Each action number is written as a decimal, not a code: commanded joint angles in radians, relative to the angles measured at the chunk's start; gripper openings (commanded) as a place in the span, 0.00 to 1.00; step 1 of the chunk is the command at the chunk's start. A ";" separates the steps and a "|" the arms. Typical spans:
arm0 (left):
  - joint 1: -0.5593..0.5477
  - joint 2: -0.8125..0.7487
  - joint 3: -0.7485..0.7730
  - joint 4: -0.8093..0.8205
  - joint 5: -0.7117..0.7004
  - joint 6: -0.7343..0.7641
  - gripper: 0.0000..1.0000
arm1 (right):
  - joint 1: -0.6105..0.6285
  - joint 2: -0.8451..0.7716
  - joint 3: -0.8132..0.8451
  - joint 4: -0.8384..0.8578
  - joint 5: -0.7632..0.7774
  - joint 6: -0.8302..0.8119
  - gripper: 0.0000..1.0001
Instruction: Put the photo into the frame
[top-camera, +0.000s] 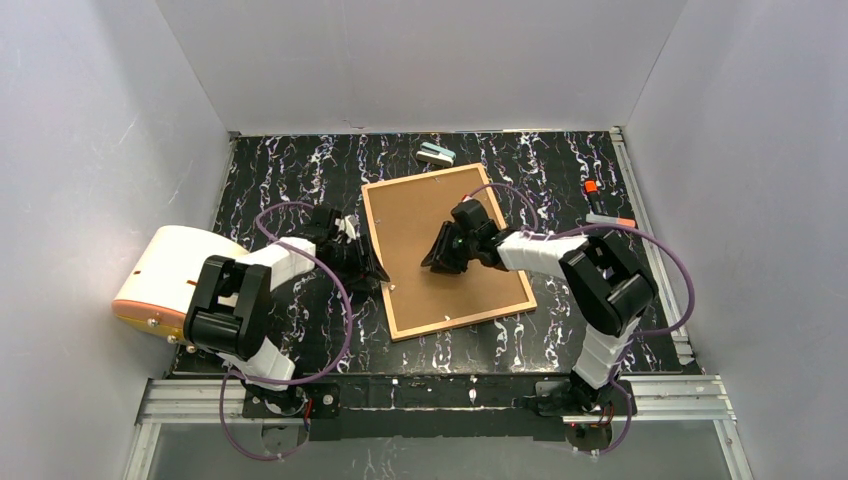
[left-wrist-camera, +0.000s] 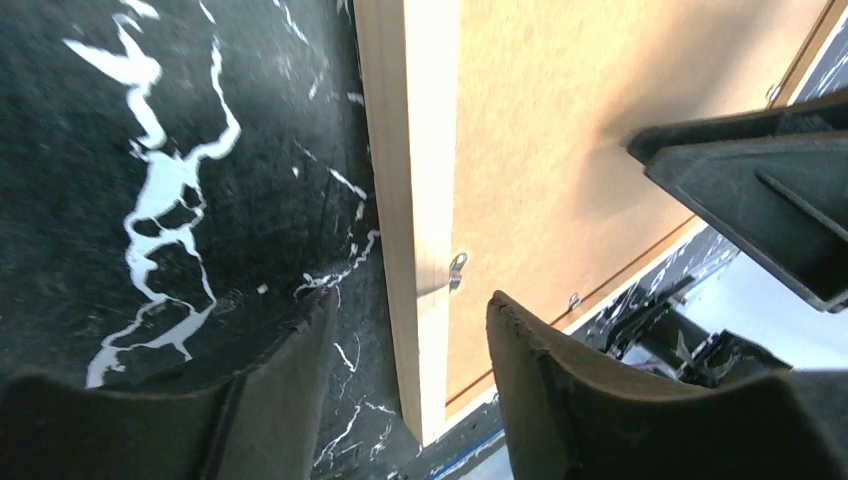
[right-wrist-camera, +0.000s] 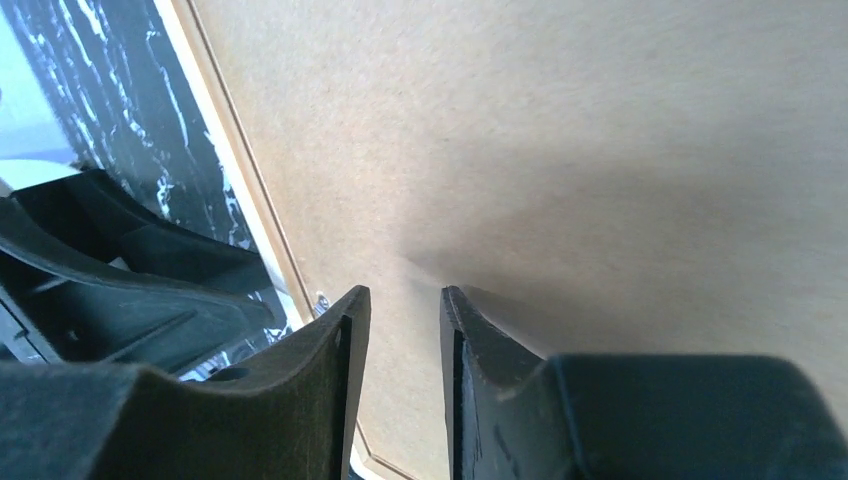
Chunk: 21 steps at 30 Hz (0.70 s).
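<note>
Matte black left pincer (left-wrist-camera: 412, 302) straddles the frame's (left-wrist-camera: 410, 150) smooth pale-wood edge

Black marbled table (top-camera: 280, 170), brown backing board (top-camera: 420, 215), white-and-orange object (top-camera: 165, 270) left; small teal block (top-camera: 436, 153), orange-tipped pen (top-camera: 610, 218) right

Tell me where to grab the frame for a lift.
On the frame, probably the left wood border, coming from the left with the left gripper: it lies flat, back up, so only that thin rim fits between the fingers.
</note>
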<state>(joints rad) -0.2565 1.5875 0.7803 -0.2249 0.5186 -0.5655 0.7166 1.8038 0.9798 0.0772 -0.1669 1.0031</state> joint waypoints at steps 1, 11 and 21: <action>0.017 -0.028 0.050 -0.010 -0.096 0.004 0.59 | -0.043 -0.086 0.078 -0.190 0.088 -0.096 0.42; 0.024 -0.002 0.089 0.042 -0.213 -0.001 0.79 | -0.119 -0.142 0.221 -0.461 0.188 -0.178 0.54; 0.024 0.057 0.062 0.097 -0.111 -0.066 0.35 | -0.118 -0.216 0.108 -0.352 0.071 -0.079 0.49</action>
<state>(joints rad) -0.2371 1.6279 0.8509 -0.1421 0.3599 -0.6006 0.5945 1.6413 1.1137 -0.3080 -0.0368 0.8944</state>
